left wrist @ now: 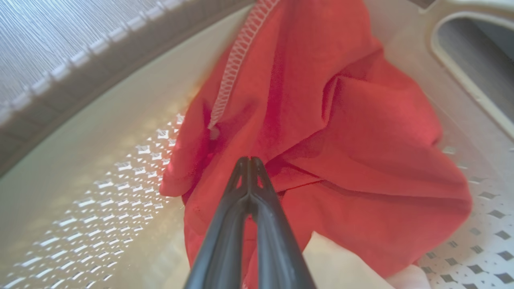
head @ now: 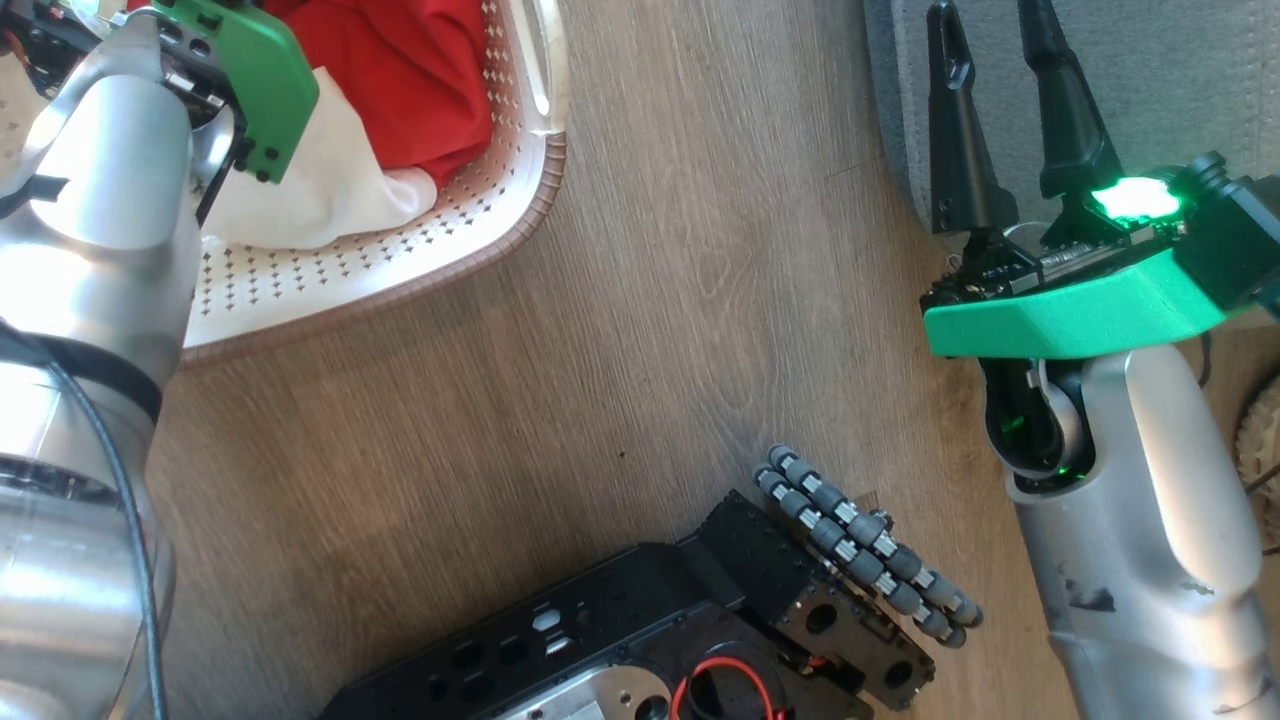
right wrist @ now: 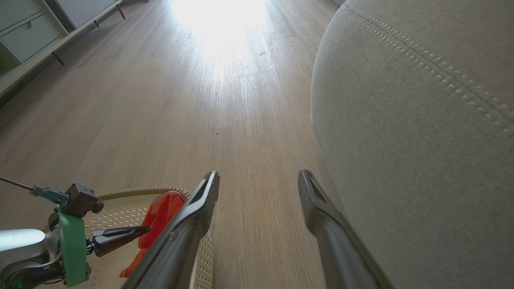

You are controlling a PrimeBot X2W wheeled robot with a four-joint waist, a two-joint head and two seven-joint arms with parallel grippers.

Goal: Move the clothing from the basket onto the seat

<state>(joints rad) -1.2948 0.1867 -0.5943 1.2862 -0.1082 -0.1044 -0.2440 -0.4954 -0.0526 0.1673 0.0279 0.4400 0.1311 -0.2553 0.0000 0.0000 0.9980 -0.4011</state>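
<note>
The cream basket (head: 450,265) sits on the floor at the upper left, holding red clothing (head: 400,70) with a white panel (head: 300,190). In the left wrist view my left gripper (left wrist: 249,160) is shut, its tips empty, just over the red clothing (left wrist: 341,140) inside the basket (left wrist: 100,168). The right wrist view shows that left gripper (right wrist: 146,229) close to the red clothing (right wrist: 160,216). My right gripper (head: 988,10) stands open and empty over the floor beside the grey seat (head: 1180,90). It (right wrist: 259,176) hangs just left of the seat (right wrist: 421,140).
Wooden floor (head: 650,300) spans the gap between basket and seat. My black base (head: 650,620) with its roller wheel (head: 860,545) lies at the bottom. A pale cabinet on legs (right wrist: 28,32) stands far off. A fuzzy object (head: 1260,440) sits at the right edge.
</note>
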